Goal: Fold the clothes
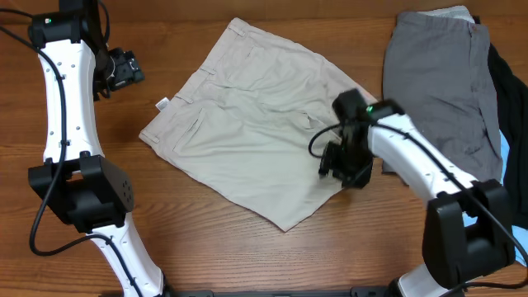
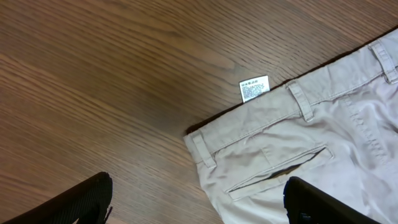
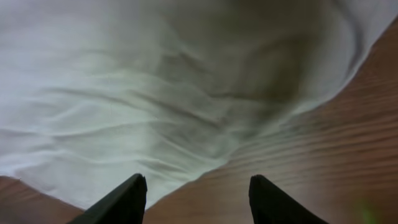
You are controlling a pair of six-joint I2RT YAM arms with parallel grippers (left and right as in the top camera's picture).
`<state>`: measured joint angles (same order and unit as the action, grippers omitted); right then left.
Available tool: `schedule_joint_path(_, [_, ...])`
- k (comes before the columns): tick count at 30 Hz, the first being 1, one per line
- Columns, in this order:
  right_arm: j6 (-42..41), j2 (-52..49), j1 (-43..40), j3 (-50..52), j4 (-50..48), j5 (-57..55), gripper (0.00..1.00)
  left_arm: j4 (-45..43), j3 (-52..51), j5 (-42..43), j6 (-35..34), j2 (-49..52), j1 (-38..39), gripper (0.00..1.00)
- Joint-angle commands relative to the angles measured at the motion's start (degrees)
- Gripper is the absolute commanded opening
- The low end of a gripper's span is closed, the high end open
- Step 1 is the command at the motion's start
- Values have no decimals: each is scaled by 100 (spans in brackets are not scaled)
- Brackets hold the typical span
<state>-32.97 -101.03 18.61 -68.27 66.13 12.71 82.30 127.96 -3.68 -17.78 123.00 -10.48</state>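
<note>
Item: pair of beige shorts point(image 1: 247, 115), spread flat on the wooden table point(image 1: 247, 256), back side up, with belt loops and a welt pocket showing in the left wrist view. Right gripper point(image 1: 346, 165) hangs low over the leg-hem side of the shorts; in its own view its two dark fingers point(image 3: 118, 202) stand well apart with nothing between them, wrinkled pale cloth filling the field ahead of the tips and bare wood under and beside the tip on one side; whether the tips touch the cloth cannot be told. Left gripper point(image 1: 124, 70) hangs over bare wood, clear of the cloth, jaws spread wide and holding nothing; from its fingers point(image 2: 87, 199) the waistband corner lies ahead and off to one side, and the small white label point(image 2: 254, 88) lies flat on the table just beyond the waistband edge. Also present: grey shorts point(image 1: 441, 82), laid flat on the outer side of the right gripper, apart from the beige pair; a black garment point(image 1: 505, 91) under their far edge; a strip of light-blue garment point(image 1: 506, 153) beside it at the frame edge
</note>
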Motion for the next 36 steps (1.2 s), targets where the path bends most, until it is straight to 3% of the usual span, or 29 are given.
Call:
schedule_joint_path(1, [-424,20,42,350,-225,24,57,-11,118,35,107,-151,48,91])
schedule_joint_path(6, [-483,20,46,876,-887,44,55,-2,118,35,107,-151,50,91])
schedule_joint_path(11, [-505,17,46,911,-1290,39,35,-2,118,39,105,-151,50,90])
schedule_joint_path(12, [-507,15,46,911,-1344,13,26,-2,118,57,107,-151,48,91])
schedule_joint_path(13, [-527,15,46,911,-1355,-55,9,0,118,61,107,-151,50,90])
schedule_joint_path(14, [-527,15,46,911,-1349,-68,4,2,118,61,107,-151,50,90])
schedule_joint_path(20, [-450,275,81,533,-758,-70,4,17,118,57,107,-151,50,91])
schedule_joint_path(25, [-437,350,494,-433,175,-575,4,17,118,59,107,-151,50,91])
schedule_joint_path(36, [-446,-96,1510,-671,-1781,-361,4,13,118,79,105,-151,55,91])
